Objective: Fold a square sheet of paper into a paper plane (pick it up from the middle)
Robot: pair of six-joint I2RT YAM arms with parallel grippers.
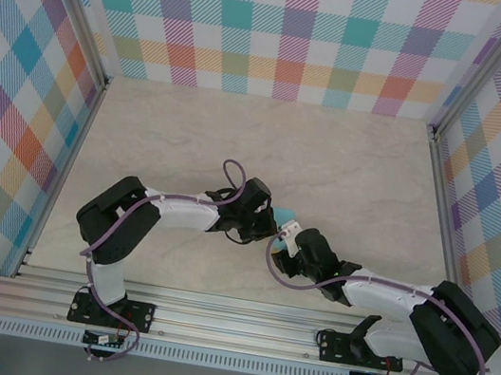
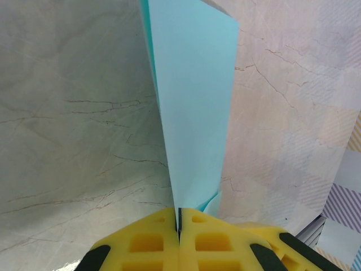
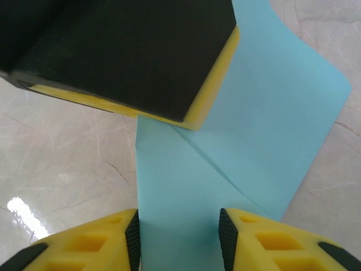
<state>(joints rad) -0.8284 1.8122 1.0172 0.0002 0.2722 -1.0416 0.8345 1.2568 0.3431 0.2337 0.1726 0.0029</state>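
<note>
In the middle of the pale marbled table [image 1: 240, 138], the yellow-padded left gripper [image 2: 179, 219] has its jaws pressed together, pinching the folded light-blue sheet of paper [image 2: 192, 113] (one diagonal crease shows). From the right, the right gripper [image 3: 177, 240] meets it, jaws spread with the sheet between them.

top external: overhead, far | 2 wrists: close, facing table [image 2: 67, 141] | shared: paper [image 3: 271, 113]

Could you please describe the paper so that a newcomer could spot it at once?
On the pale marbled table, look where the two arms meet. The light-blue paper is pinched there in the left gripper, the one cyan thing among black and yellow parts.
</note>
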